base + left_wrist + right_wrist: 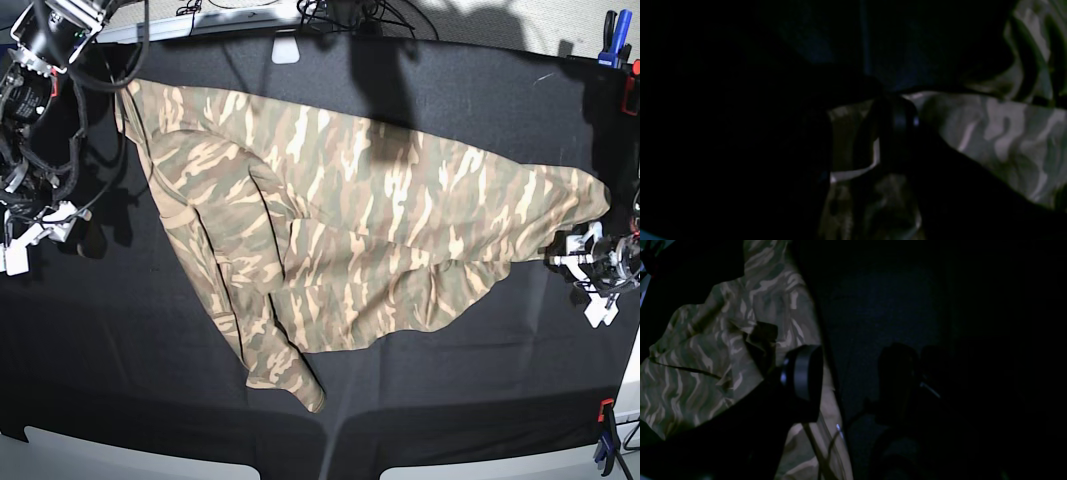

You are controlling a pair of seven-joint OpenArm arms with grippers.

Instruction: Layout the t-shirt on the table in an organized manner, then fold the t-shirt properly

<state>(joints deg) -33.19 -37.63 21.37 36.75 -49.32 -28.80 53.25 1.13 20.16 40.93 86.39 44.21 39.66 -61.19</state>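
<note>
The t-shirt (350, 240) lies stretched across the surface (130, 370); the left pincer (590, 262) is closing around its corner, not yet gripping it, while the right pincer (30, 235) hangs spread, empty.

Left arm (598, 265): white brackets, black body. Right arm (35, 90): black links, looped black cables, white brackets.

t-shirt (340, 230): camouflage print only, no lettering or logo to read.
table (130, 330): plain black cloth, no markings.
clamps (612, 38): red and blue, nothing legible on them.
wrist views: too dark for any text.
</note>
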